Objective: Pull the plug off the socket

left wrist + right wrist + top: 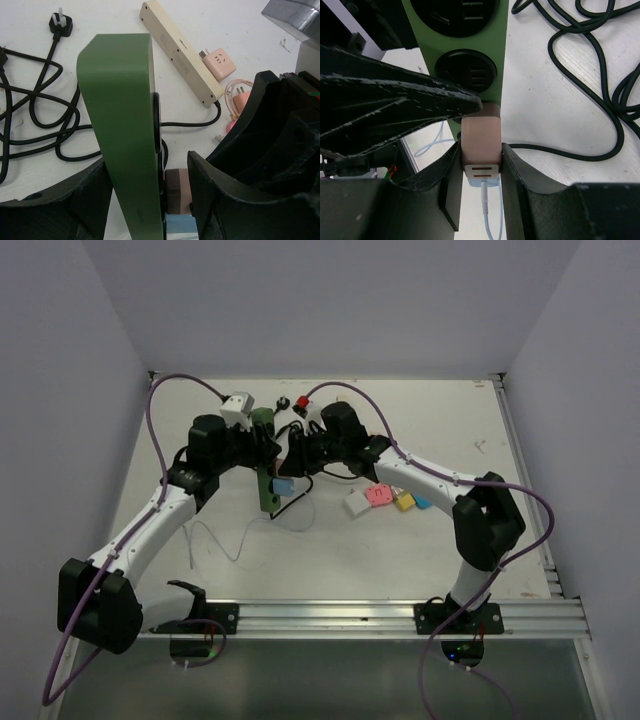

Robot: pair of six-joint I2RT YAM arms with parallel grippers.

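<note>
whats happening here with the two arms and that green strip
The two arms are working on unplugging a pinkish-brown cube charger plug from a long dark green power strip. The right gripper is closed on the plug's sides. The left gripper straddles the strip with its jaws open. The plug looks seated in its outlet, not yet pulled out.

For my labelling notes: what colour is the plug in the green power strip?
The plug is pinkish tan, seen best in the right wrist view.
</note>
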